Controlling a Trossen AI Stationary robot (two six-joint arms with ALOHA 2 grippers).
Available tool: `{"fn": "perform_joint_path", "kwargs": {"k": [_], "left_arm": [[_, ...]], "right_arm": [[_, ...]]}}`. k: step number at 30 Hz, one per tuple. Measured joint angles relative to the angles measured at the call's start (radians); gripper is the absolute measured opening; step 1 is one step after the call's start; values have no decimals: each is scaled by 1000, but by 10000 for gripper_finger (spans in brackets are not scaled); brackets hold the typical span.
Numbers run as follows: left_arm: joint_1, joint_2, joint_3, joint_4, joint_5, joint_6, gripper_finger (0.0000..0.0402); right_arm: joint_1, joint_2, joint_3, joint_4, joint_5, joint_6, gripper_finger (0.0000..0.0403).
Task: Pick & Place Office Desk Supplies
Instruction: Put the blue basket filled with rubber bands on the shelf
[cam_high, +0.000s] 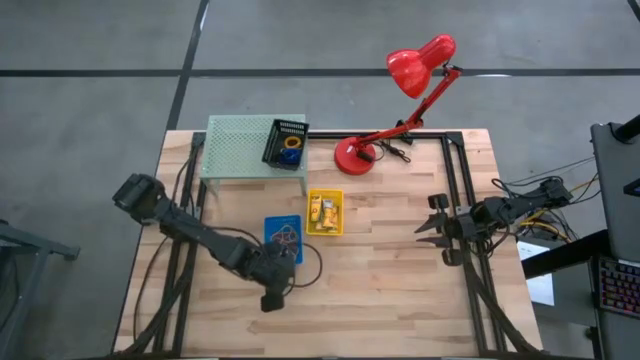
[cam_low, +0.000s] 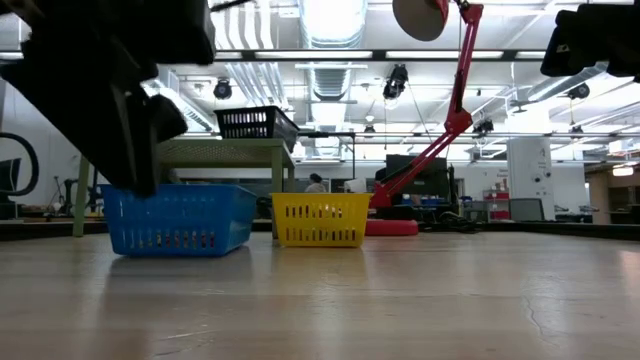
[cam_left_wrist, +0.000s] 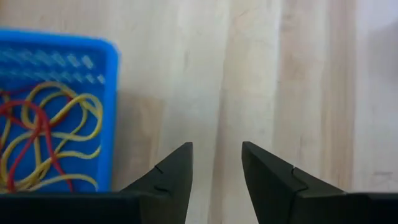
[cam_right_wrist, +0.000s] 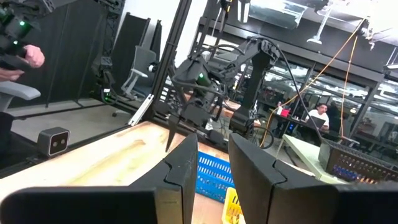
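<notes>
While the wooden table (cam_high: 400, 260) fills centre frame, grey floor surrounds it; left gripper (cam_left_wrist: 216, 163) and right gripper (cam_right_wrist: 212, 155) jaws part-open, empty; blue basket (cam_left_wrist: 56, 112) cut off at left edge of the left wrist view.

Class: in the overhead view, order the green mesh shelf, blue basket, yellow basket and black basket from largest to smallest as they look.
1. Green mesh shelf.
2. Blue basket and yellow basket: about alike, and the left arm overlaps the blue one.
3. Black basket, sitting on the shelf.
</notes>
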Motion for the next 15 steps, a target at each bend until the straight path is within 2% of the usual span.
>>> {"fn": "perform_joint_path", "kwargs": {"k": [3, 8, 12, 15], "left_arm": [[-13, -2, 12, 0, -27, 63, 143], [-31, -2, 18, 0, -138, 168, 143], [-27, -2, 2, -34, -219, 169, 146], [-13, -2, -4, -39, -235, 154, 149]], "right_arm": [[0, 0, 0, 0, 0, 0, 86], [0, 0, 0, 0, 0, 0, 86], [0, 0, 0, 0, 0, 0, 86], [0, 0, 0, 0, 0, 0, 86]]}}
